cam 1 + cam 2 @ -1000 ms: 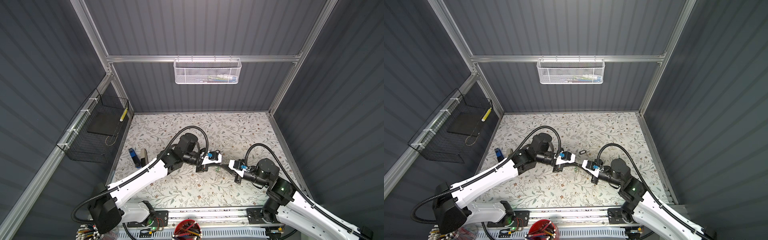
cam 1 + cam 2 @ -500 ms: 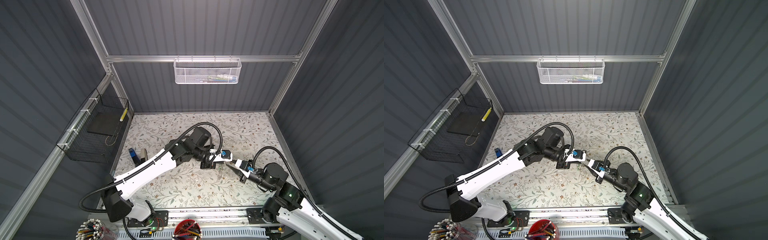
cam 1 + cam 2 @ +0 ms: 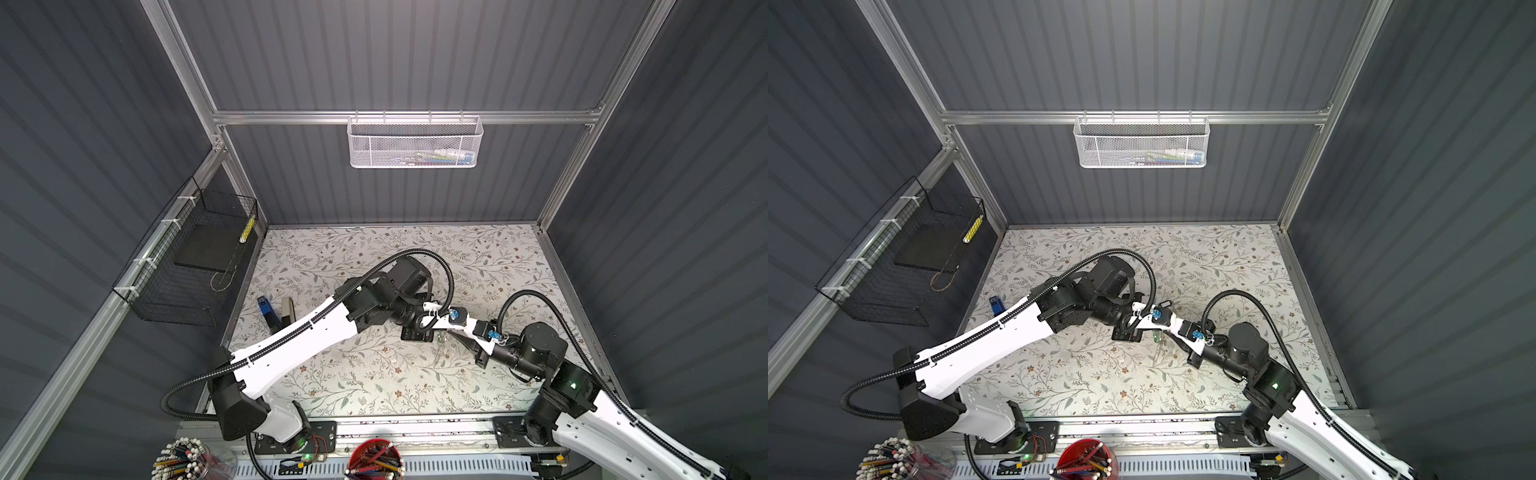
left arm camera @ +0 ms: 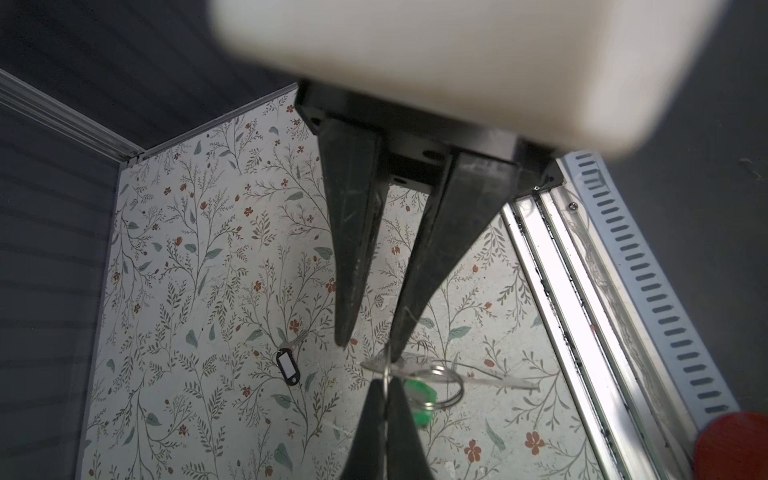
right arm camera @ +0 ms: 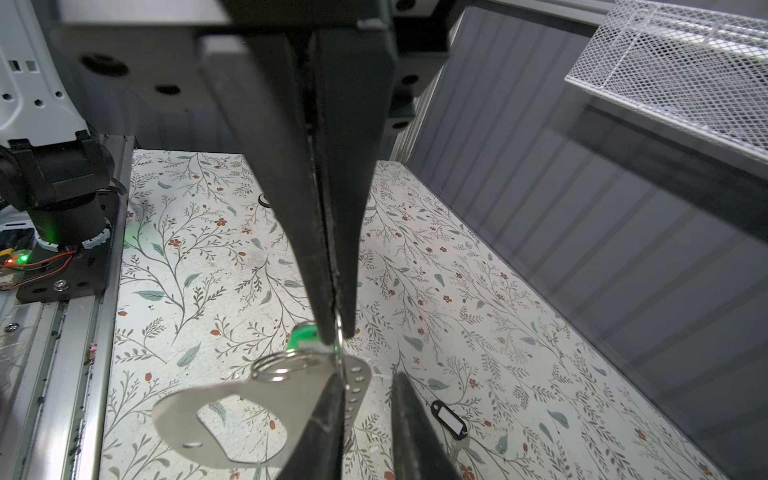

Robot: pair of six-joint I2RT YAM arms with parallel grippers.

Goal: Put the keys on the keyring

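Note:
My left gripper [image 4: 386, 380] is shut on the thin wire ring of the green-tagged key [image 4: 419, 401], held above the table. The wire runs down to the holed edge of the keyring [image 5: 208, 399], a flat metal D-shaped loop; I cannot tell whether it passes through a hole. My right gripper [image 5: 365, 376] meets it tip to tip with jaws apart: one finger lies against the keyring, the other is clear. The black-tagged key [image 5: 449, 419] lies alone on the table. In both top views the left gripper [image 3: 444, 332] and right gripper [image 3: 1163, 332] overlap mid-table.
A coiled split ring [image 5: 282, 365] hangs at the keyring. A blue object and a dark one [image 3: 270, 309] lie by the left table edge. A black wire basket [image 3: 199, 266] hangs on the left wall, a white mesh basket [image 3: 415, 143] at the back. Pencil cups [image 3: 374, 461] stand in front.
The left gripper has turned almost on the spot and the right arm has drawn back a little. The two grippers stay tip to tip over the middle of the table.

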